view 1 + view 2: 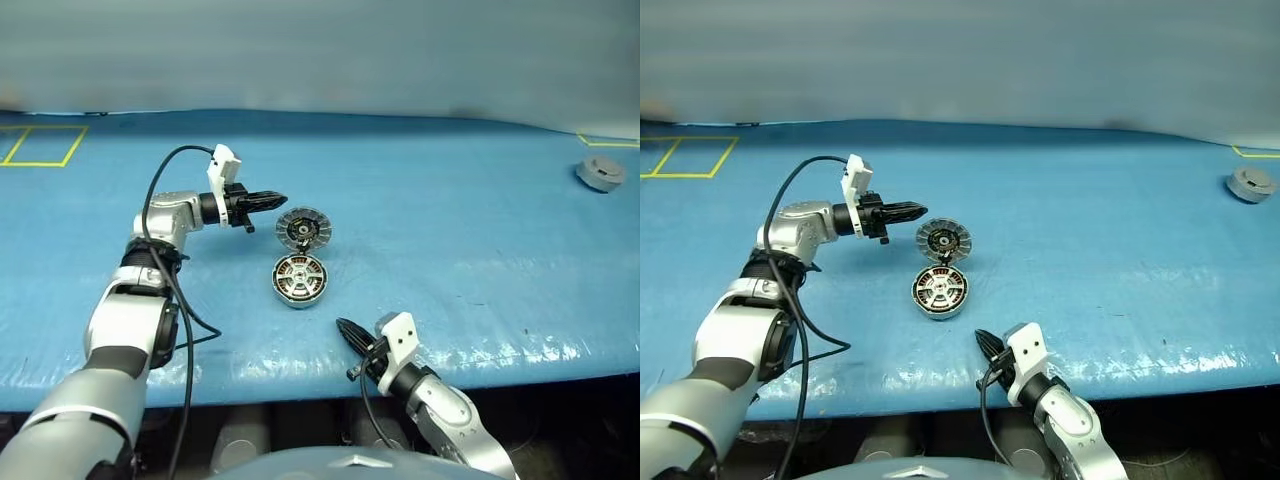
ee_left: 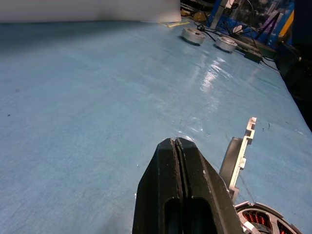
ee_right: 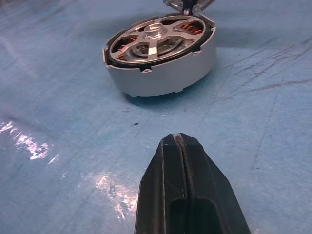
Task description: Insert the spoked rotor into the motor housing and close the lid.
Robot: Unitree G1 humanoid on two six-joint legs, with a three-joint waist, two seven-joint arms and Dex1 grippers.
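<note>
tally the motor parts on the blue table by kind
motor housing with spoked rotor inside: 1
lid, hinged open: 1
separate grey pucks: 2
total: 4

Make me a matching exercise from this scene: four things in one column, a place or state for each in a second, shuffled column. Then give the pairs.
1. spoked rotor
2. lid
3. left claw
4. grey puck

A. standing open on its hinge
B. far off on the table's right side
C. seated in the motor housing
D. shut, just beside the raised lid

Pairs: 1-C, 2-A, 3-D, 4-B
</note>
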